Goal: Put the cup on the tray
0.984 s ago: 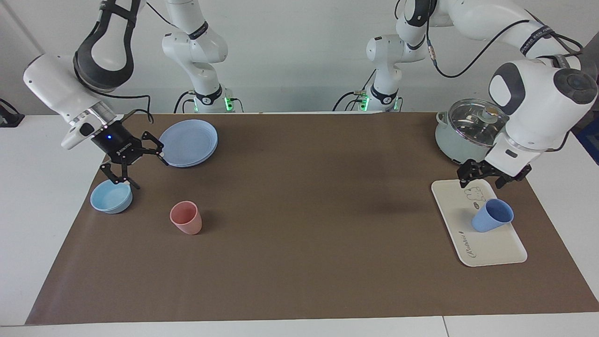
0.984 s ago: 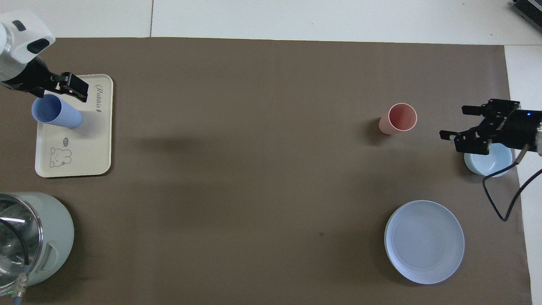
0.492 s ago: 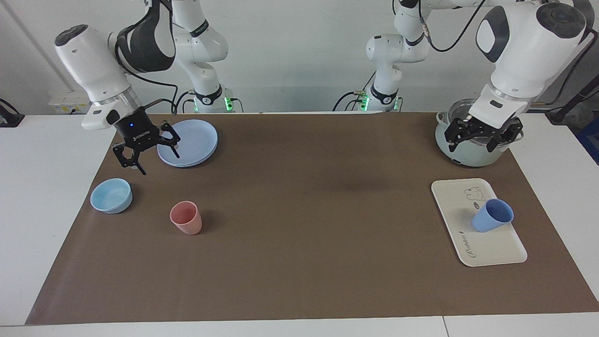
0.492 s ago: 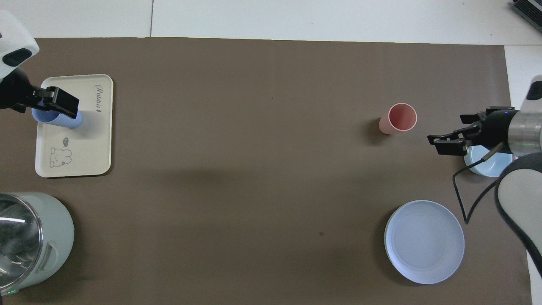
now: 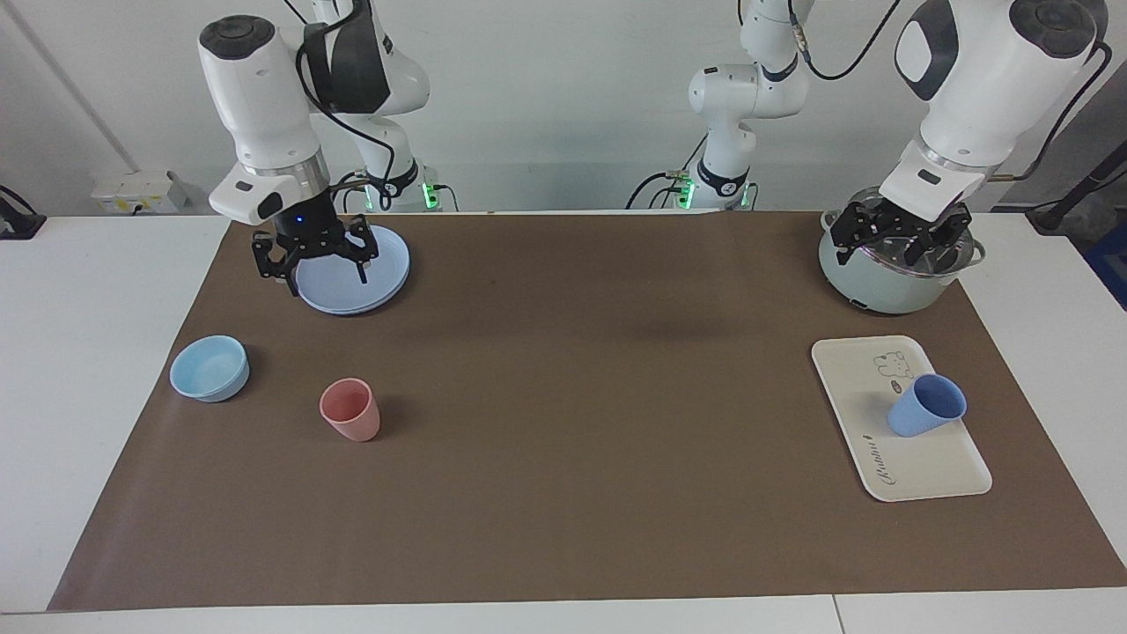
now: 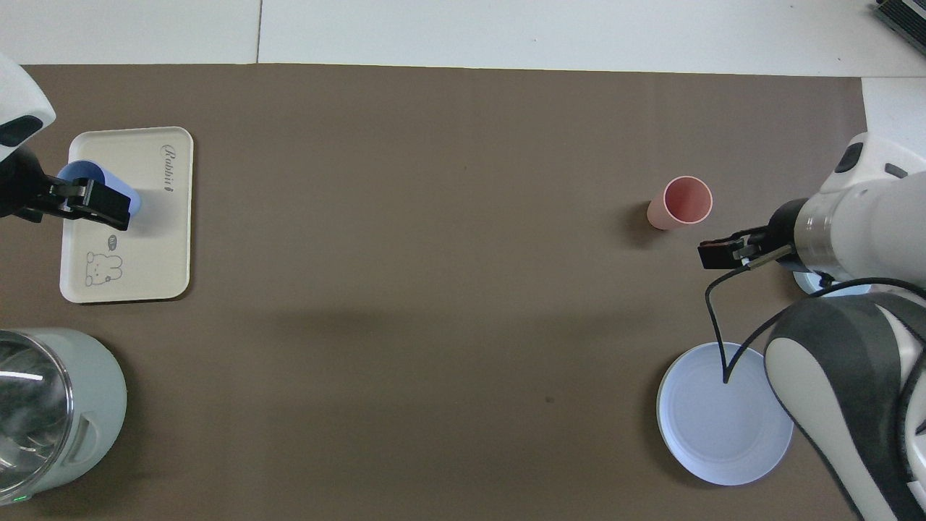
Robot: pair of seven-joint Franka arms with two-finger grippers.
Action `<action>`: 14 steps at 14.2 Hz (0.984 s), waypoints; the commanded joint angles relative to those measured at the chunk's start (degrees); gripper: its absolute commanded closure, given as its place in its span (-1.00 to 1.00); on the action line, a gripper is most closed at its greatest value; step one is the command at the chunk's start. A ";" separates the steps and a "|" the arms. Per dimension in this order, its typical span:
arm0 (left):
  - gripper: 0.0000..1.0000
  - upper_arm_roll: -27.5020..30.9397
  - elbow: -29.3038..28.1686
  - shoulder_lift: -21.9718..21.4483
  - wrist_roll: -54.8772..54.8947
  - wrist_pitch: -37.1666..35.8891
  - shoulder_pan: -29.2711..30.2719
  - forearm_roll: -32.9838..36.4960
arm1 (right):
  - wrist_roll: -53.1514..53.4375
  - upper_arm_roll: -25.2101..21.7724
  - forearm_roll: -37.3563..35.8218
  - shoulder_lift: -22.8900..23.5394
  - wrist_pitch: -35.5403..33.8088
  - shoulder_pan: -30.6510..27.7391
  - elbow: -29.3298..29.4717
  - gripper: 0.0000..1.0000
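- The cup (image 5: 926, 406) stands on the tray (image 5: 933, 471), at the right of the facing view, so the placing looks done.
- Nothing touches the cup; it rests by its own weight.
- Its long axis runs close to upright, leaning a little, mouth up.
- The left gripper (image 5: 898, 242), upper right of the facing view, hangs high over the tray and cup, fingers spread wide, holding nothing.
- The right gripper (image 5: 317, 261), upper left, hangs over the mat between the pink cup and the plate (image 5: 387, 264), fingers apart, empty; likely both arms are clear of the work.
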 commanded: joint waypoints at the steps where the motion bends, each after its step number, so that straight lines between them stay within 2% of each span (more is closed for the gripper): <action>1: -1.00 -0.05 -2.87 -2.01 -0.20 1.69 0.69 -1.73 | 1.18 -0.48 0.33 2.74 -11.06 -3.88 10.53 -1.00; 3: -1.00 -0.05 -3.04 -2.01 -0.20 1.69 1.83 -3.05 | 6.86 -0.39 0.77 2.92 -18.19 -5.64 14.58 -1.00; 4: -1.00 -0.05 -2.95 -2.01 -0.20 1.69 2.10 -4.45 | 7.85 -0.39 2.08 3.35 -18.91 -6.09 14.77 -1.00; 6: -1.00 -0.05 -3.21 -2.01 -0.20 2.47 2.80 -5.60 | 7.95 -0.48 4.81 3.27 -18.48 -7.40 14.16 -1.00; 11: -1.00 -0.05 -3.48 -2.10 -2.04 5.20 2.54 -5.60 | 7.59 -0.39 4.55 2.66 -19.79 -6.97 13.19 -1.00; 14: -1.00 0.03 -3.83 -2.10 -1.34 5.82 2.19 -4.82 | 6.01 0.23 2.18 3.36 -19.88 -6.79 15.20 -1.00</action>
